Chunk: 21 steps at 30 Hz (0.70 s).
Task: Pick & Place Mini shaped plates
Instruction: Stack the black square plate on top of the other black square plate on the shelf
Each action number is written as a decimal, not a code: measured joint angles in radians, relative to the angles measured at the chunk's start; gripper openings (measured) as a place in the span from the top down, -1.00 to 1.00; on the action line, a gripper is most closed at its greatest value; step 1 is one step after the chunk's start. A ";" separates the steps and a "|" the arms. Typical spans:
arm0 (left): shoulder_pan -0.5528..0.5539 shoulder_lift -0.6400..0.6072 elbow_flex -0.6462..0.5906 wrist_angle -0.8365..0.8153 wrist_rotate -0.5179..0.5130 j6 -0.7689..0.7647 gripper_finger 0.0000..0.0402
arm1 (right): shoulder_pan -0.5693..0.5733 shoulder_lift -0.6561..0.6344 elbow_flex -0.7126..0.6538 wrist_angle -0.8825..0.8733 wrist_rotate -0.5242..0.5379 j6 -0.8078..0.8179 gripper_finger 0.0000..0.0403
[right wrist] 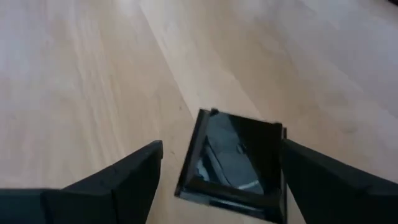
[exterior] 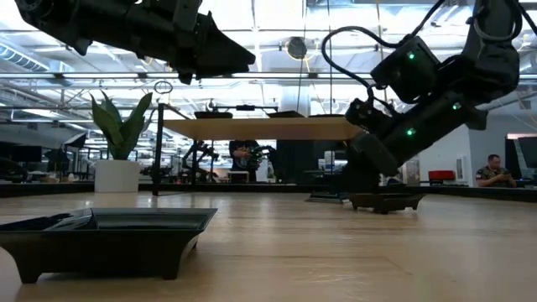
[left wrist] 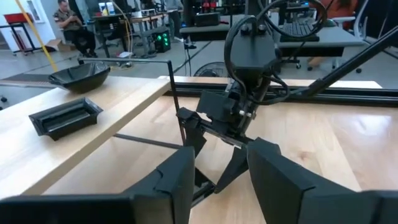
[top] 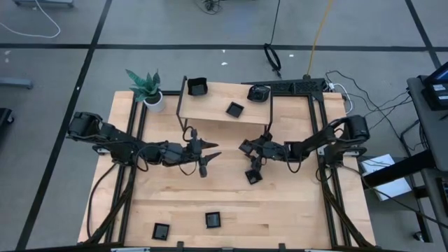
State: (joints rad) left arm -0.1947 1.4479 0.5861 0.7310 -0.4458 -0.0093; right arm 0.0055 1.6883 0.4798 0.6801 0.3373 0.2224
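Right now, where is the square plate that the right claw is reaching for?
In the high view, the square plate lies on the table right of centre, just below the open right claw.

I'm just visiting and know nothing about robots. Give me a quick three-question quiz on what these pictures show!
1. True or false: the right gripper stands open over a small glossy black square plate on the light wooden table.
2. How many small black dishes sit on the raised wooden shelf?
3. Where is the potted green plant? A) the table's far left corner B) between the arms C) on the shelf

Key
1. True; its fingers flank the plate without touching.
2. Three.
3. A.
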 joint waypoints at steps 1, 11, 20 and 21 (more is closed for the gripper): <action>0.000 0.000 0.000 -0.002 0.000 0.000 0.23 | 0.000 0.005 0.000 0.002 0.000 -0.009 -0.55; 0.000 0.000 0.000 -0.010 0.001 -0.022 0.23 | -0.019 0.037 0.000 -0.019 -0.057 -0.024 -0.43; 0.000 0.000 0.000 -0.011 0.002 -0.047 0.23 | -0.034 0.037 0.001 -0.015 -0.104 -0.032 -0.24; 0.000 0.000 0.000 -0.014 0.002 -0.047 0.23 | -0.034 0.037 0.000 -0.010 -0.106 -0.039 -0.21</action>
State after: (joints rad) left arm -0.1947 1.4479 0.5861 0.7173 -0.4442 -0.0564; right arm -0.0280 1.7252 0.4799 0.6700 0.2311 0.1837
